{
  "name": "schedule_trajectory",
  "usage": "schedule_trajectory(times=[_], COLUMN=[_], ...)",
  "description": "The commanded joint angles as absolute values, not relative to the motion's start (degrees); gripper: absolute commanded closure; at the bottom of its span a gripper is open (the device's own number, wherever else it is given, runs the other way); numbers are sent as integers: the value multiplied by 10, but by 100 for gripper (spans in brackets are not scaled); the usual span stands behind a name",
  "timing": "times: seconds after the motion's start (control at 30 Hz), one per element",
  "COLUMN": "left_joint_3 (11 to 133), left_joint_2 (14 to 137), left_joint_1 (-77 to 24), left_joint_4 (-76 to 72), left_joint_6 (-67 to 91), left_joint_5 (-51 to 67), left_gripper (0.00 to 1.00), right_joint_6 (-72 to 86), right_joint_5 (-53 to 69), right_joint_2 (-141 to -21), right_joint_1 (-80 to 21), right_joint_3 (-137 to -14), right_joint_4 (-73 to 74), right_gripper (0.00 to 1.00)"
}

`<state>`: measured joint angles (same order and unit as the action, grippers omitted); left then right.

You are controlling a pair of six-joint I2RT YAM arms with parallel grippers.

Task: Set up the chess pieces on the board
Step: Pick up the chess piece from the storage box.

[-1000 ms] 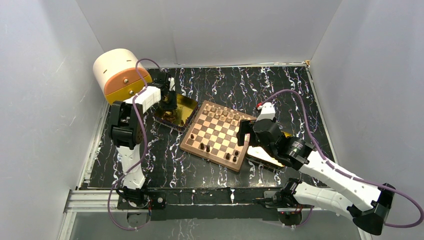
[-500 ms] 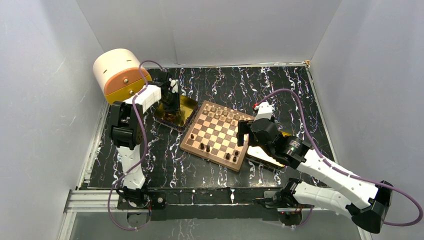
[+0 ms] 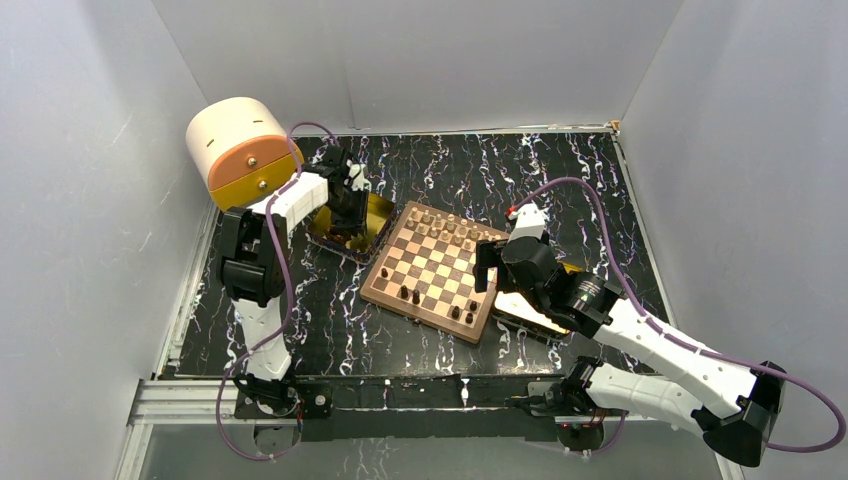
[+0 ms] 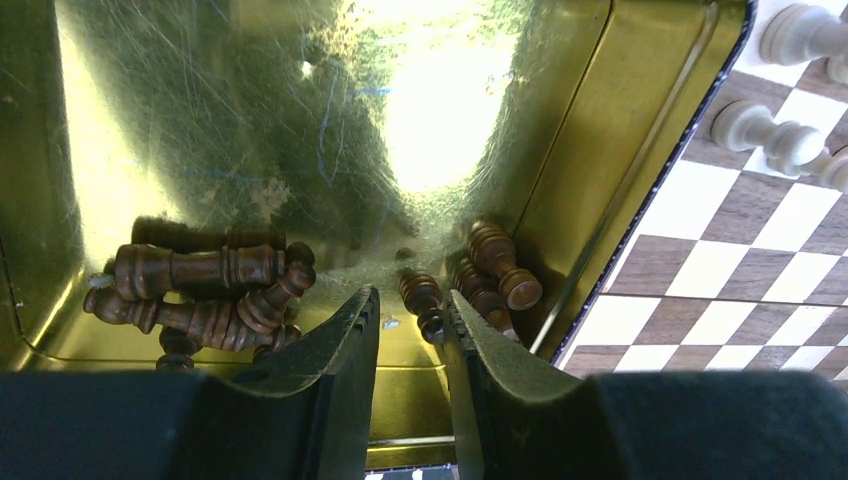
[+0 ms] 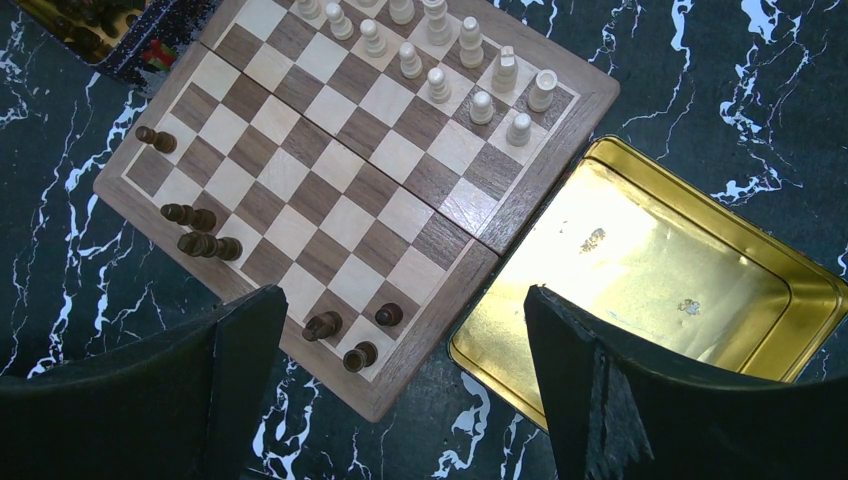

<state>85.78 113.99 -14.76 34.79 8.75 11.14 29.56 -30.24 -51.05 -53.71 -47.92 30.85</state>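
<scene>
So the left claw (image 4: 411, 312) is nose-down in the shiny gold rectangular tin tray (image 4: 640, 120), jaws only a sliver apart. One small dark brown turned wooden chess piece (image 4: 420, 292) lies right at the mouth, snug against the finger on the right of the wrist view. There's gold showing between it and the other finger though, so I'd call that not gripped, nothing held. The right claw (image 5: 402, 310) is spread wide and empty over the right edge of the square checkered wooden board (image 5: 330, 190). A second gold tray (image 5: 650, 260) sits below the finger on the right of its view.

The piece lies flat on the tin floor. Its long axis runs more or less straight out from the claw, with the near end leaning a touch toward that right-of-view finger. Can't tell which end is the head. Good news: the jaws would close across the skinny way.

What I'd worry about:
- It's off-centre, so one finger gets there first, and a round piece on slick metal could roll or squirt out ahead of the tips.
- Two more dark pieces (image 4: 495, 275) lie just beside it past that same finger, hard by the tin wall, so the finger could snag them or pinch two at once.
- The heap of dark pieces (image 4: 200, 285) on the claw's other side is close up against the other finger, nearly touching it.
- Even a clean grab brings it up lying sideways. Standing it on a square of the board, which is beyond the tin wall on that same side, looks fiddly, and it could topple.
</scene>
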Motion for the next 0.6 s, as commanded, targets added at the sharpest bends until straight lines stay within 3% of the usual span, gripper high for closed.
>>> schedule_trajectory(times=[0.0, 0.57], left_joint_3=[843, 827], left_joint_2=[1092, 1093], left_joint_1=[-153, -167], left_joint_4=[374, 386], left_joint_6=[85, 86], left_joint_5=[102, 96], left_gripper=[71, 73], right_joint_6=[289, 284], right_joint_5=[-314, -310], right_joint_2=[-508, -522], right_joint_1=[-539, -539], right_joint_3=[-496, -507], right_joint_4=[283, 276], right_gripper=[1, 1])
